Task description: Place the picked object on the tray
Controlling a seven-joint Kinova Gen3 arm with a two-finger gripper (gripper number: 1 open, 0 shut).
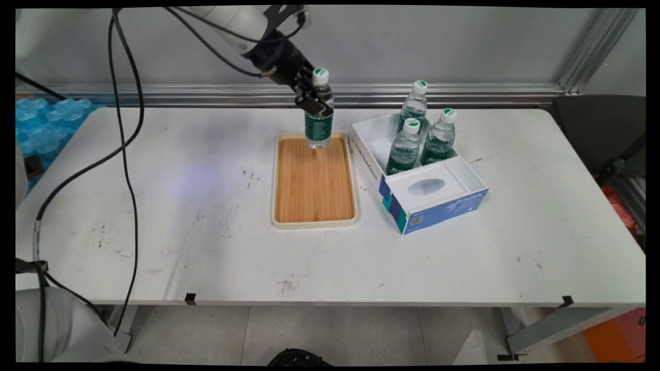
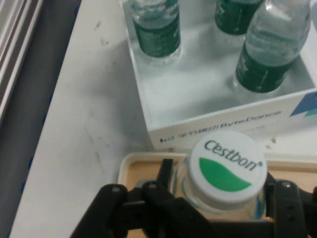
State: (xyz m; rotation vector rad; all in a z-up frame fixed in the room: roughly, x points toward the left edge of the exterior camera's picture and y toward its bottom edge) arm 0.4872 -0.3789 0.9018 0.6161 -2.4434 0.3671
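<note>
Bottle is pinched upright in your gripper over the tray's far end. Three more bottles stand in the box to the right.

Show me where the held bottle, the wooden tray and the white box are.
held bottle (image 1: 318,129), main view, on its green label.
wooden tray (image 1: 314,180), main view, on its bare wooden floor.
white box (image 1: 466,178), main view, on its right wall.
</note>
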